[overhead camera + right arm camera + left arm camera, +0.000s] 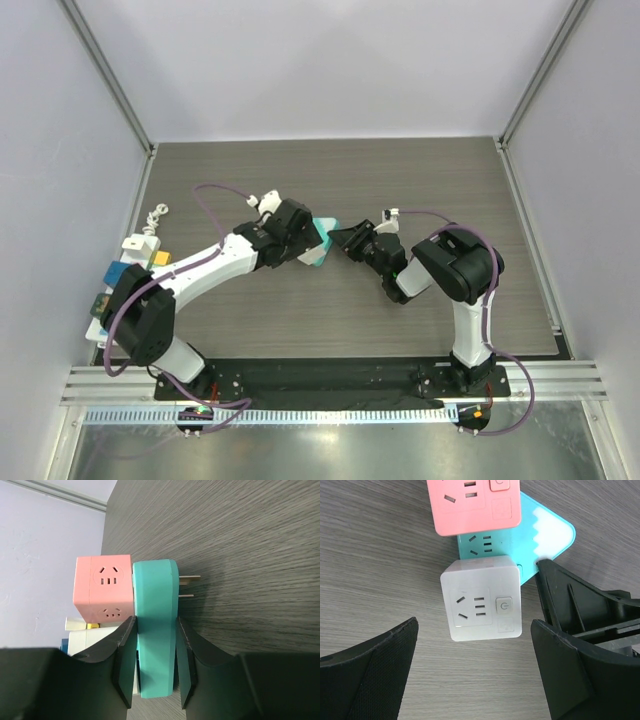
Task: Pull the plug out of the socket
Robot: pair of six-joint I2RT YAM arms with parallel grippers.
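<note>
Straddling the white cube (480,605) on the worktop (375,555), the left end effector (475,630) stands wide, fingers clear of the cube on both sides. Cube sits tight beside the teal adapter (155,590); can't tell if it's plugged in. Pink cube (102,587) butts against the adapter's face. Right end effector (156,622) is narrow, clamped across the adapter body, near mid-worktop. Adapter's two prongs (189,578) stick out bare.
</note>
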